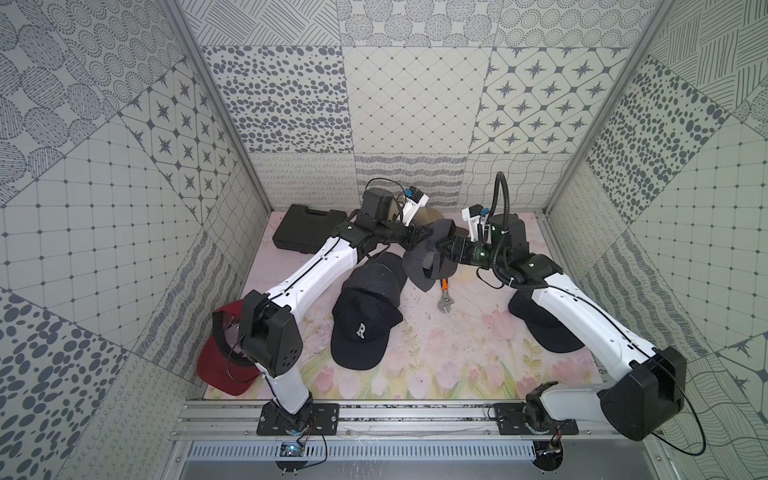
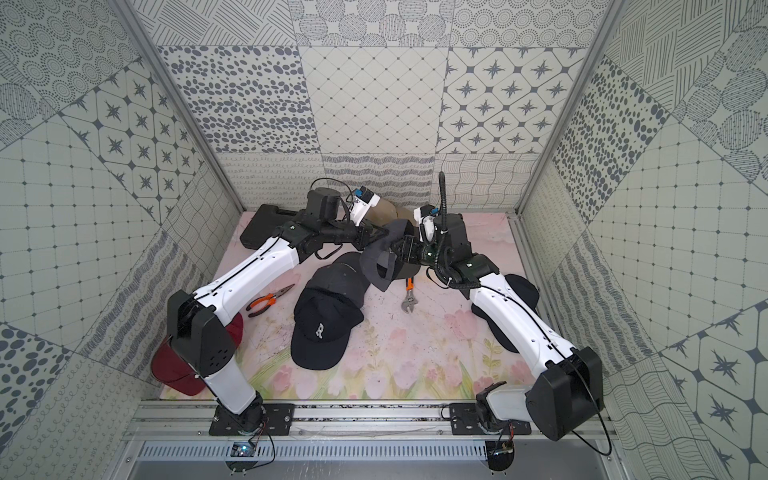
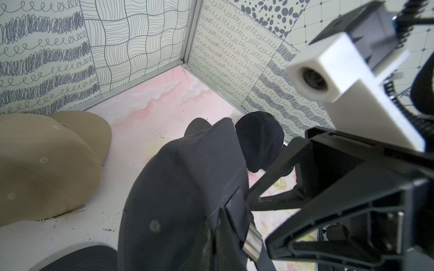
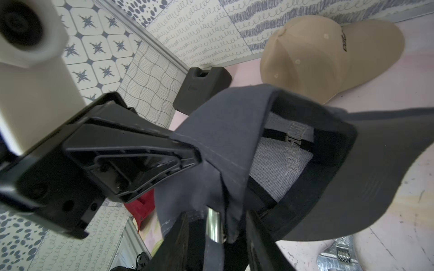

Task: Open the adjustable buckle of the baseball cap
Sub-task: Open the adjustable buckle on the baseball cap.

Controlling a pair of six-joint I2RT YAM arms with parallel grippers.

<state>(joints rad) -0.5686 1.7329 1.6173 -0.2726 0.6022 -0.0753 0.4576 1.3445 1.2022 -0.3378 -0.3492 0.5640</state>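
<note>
1. The grey baseball cap [image 1: 419, 266] hangs in the air above the back middle of the bench [image 1: 457, 361], held between the two arms with its brim drooping toward the bench.
2. The left end effector [image 4: 187, 153] is clenched on the fabric edge of the grey baseball cap at its rear opening.
3. The right end effector [image 1: 439, 249] faces it from the other side. In the right wrist view its jaws stand apart, one on each side of the metal buckle [image 4: 214, 226] and its strap, and neither finger visibly presses on the metal.
4. The strap runs through the buckle, so the buckle is not yet undone.
5. Just below the lifted cap, a dark cap [image 1: 376, 278] and a navy cap with a white "R" [image 1: 361, 332] lie touching on the bench.
6. An adjustable wrench [image 1: 444, 301] with an orange handle lies just to the right of them.
7. A tan cap [image 4: 328, 56] sits by the back wall, near a black case [image 1: 307, 230].
8. A red cap [image 1: 220, 365] lies by the left arm's base, a black cap [image 1: 544, 328] under the right arm, and orange pliers [image 2: 270, 297] under the left arm.
</note>
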